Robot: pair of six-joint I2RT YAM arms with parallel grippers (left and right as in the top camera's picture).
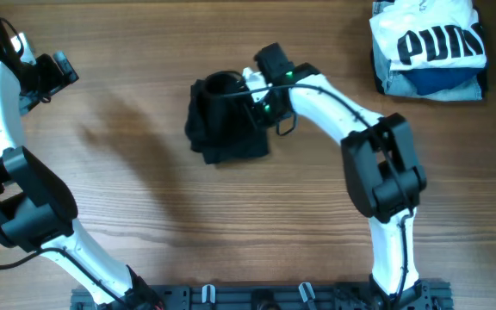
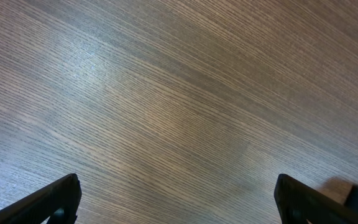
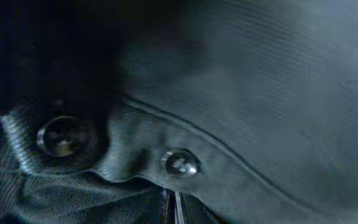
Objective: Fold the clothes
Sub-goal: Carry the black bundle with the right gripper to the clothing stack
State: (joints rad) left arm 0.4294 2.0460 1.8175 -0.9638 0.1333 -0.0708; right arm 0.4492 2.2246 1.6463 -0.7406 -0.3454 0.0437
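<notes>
The black garment (image 1: 225,125) lies bunched in a compact heap at the table's middle, far side. My right gripper (image 1: 250,86) is at its upper right edge, pressed into the fabric. In the right wrist view the black garment (image 3: 260,93) fills the frame, with two metal snap buttons showing. The finger tips (image 3: 171,213) meet in a thin line at the bottom, shut on a fold of the cloth. My left gripper (image 1: 58,69) is at the far left, well away from the garment. Its fingers (image 2: 178,205) are wide open over bare wood.
A folded white shirt with big black letters (image 1: 427,39) lies on folded blue garments (image 1: 437,86) at the far right corner. The wooden table (image 1: 145,215) stretches bare in front of the garment and to its left.
</notes>
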